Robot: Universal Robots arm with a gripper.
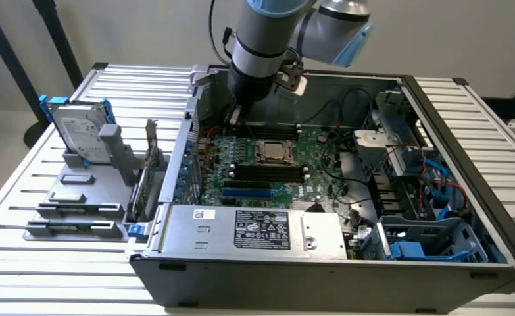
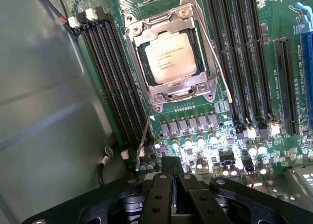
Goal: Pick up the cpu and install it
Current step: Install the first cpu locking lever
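Cpu (image 2: 170, 57) seated in the motherboard (image 2: 186, 108) socket; gripper (image 2: 172, 161), fingers together and holding nothing, hangs near its far side.

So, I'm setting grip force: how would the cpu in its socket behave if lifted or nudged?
The cpu looks like a rigid flat plate, so it probably won't flex. Its smooth metal top likely gives little grip. Sitting inside the metal socket frame, it probably won't slide when nudged.
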